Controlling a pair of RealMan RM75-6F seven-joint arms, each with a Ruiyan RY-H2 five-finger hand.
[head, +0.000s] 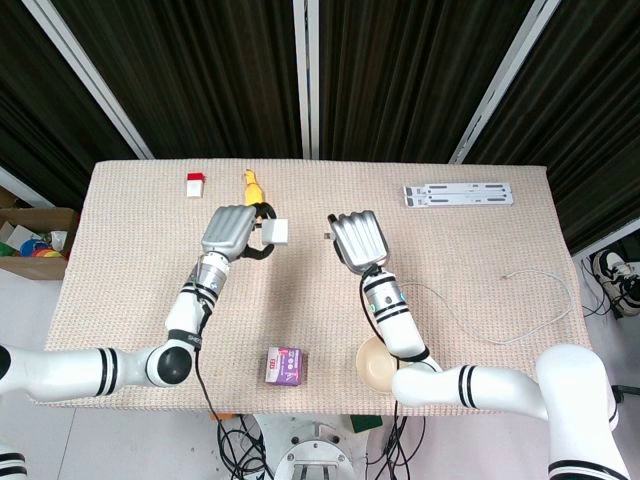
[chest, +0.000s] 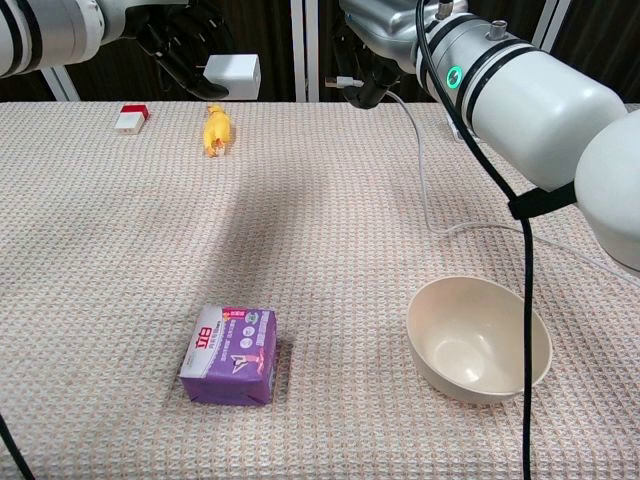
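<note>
Above a cloth-covered worktop (head: 480, 260), the robot's left hand (head: 230, 230) grips a white charger block (head: 277, 232), lifted clear of the surface, with its fingers curled round the block's near end. Facing it across a gap, the right hand (head: 358, 240) pinches a small cable plug (chest: 345, 82); the chest view shows the plug held in dark fingertips and pointing at the charger, the two near but apart. The white cable (head: 520, 320) trails from that hand and loops over the right side of the worktop. Just behind the charger lies a yellow toy (head: 251, 186), with a red-and-white box (head: 195, 183) further left. Near the front edge sit a purple packet (head: 284, 365) and a cream bowl (head: 375, 365). A white strip (head: 459, 195) lies at the far right.
</note>
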